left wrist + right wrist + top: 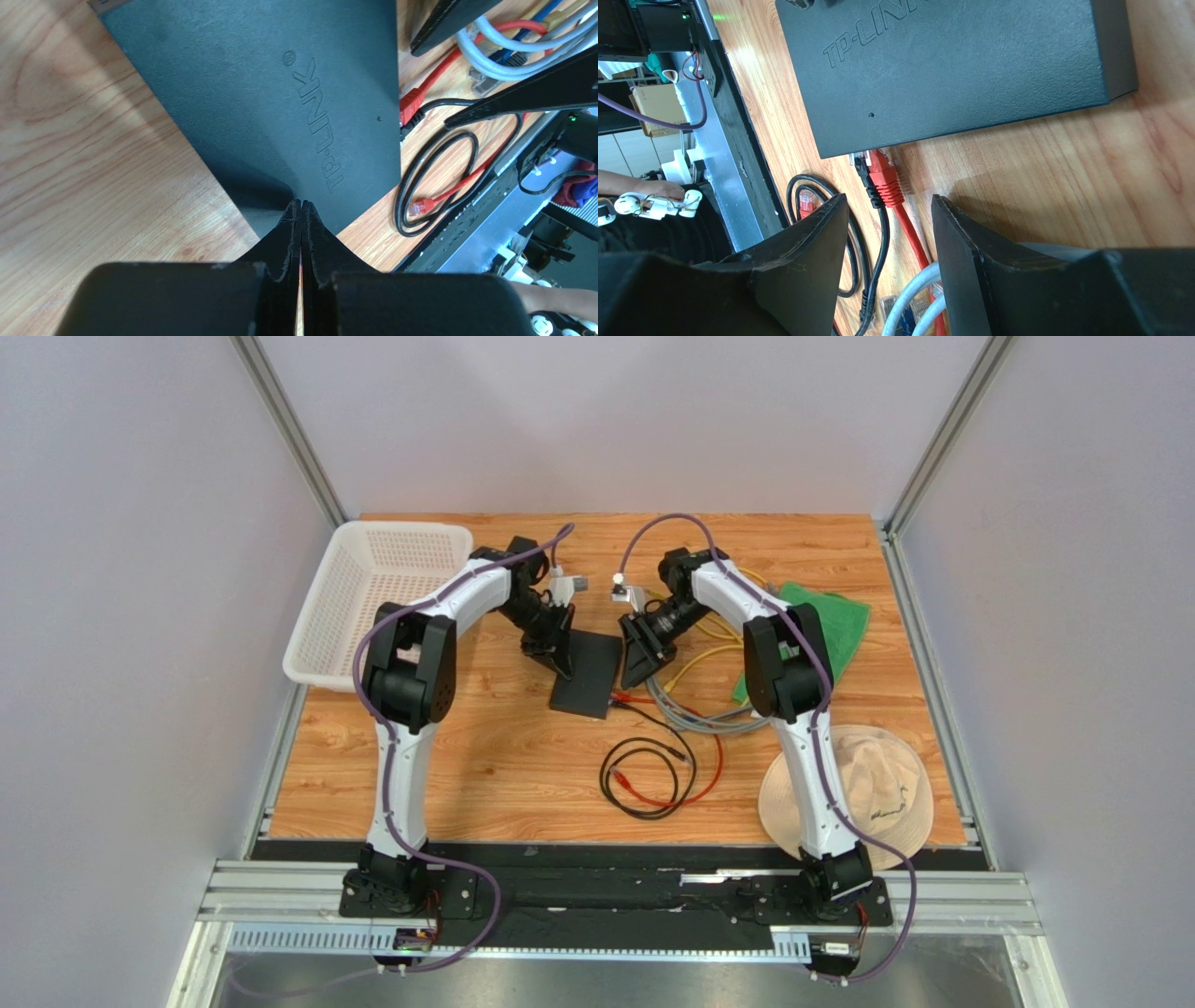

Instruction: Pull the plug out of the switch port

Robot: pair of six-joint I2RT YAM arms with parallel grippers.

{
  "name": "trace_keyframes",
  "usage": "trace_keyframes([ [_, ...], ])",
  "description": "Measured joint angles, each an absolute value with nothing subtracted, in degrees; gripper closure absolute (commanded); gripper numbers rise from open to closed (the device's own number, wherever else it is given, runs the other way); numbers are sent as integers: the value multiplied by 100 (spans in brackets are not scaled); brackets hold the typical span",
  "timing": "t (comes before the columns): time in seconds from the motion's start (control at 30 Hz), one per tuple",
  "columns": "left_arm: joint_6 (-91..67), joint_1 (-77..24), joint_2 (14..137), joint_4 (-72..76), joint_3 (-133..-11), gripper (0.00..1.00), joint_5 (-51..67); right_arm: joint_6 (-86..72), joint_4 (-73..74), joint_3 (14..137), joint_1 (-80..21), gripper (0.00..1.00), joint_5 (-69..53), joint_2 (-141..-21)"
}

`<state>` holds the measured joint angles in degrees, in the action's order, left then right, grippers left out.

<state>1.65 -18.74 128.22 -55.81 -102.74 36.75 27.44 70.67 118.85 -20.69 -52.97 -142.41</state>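
The closed left claw [302, 207] seems to press down the switch [281, 91] under its tip, so the open right claw [889, 203] should advance straight, pinch the red plug [884, 171] just ahead of it, and pull back level.

You have a matte-black switch [281, 105] with raised lettering in the same black, and a bench [477, 756] of pale, honey-toned wood grain. Its cables show you a red plug [885, 175], a black plug [864, 171] and pale grey cables [917, 287]. You also see a white perforated basket [368, 602], a green cloth [839, 623] and a beige hat [877, 784].
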Motion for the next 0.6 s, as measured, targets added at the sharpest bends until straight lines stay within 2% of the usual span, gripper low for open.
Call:
trace_keyframes([
  [0.3,167,-1872,12827,-5596,-10302,100,3557,2724,7063,11885,-2152,48,-5308,-14280],
  [0.6,167,-1872,12827,-5596,-10309,100,3531,2567,7155,11946,-2355,55,-5450,-14457],
])
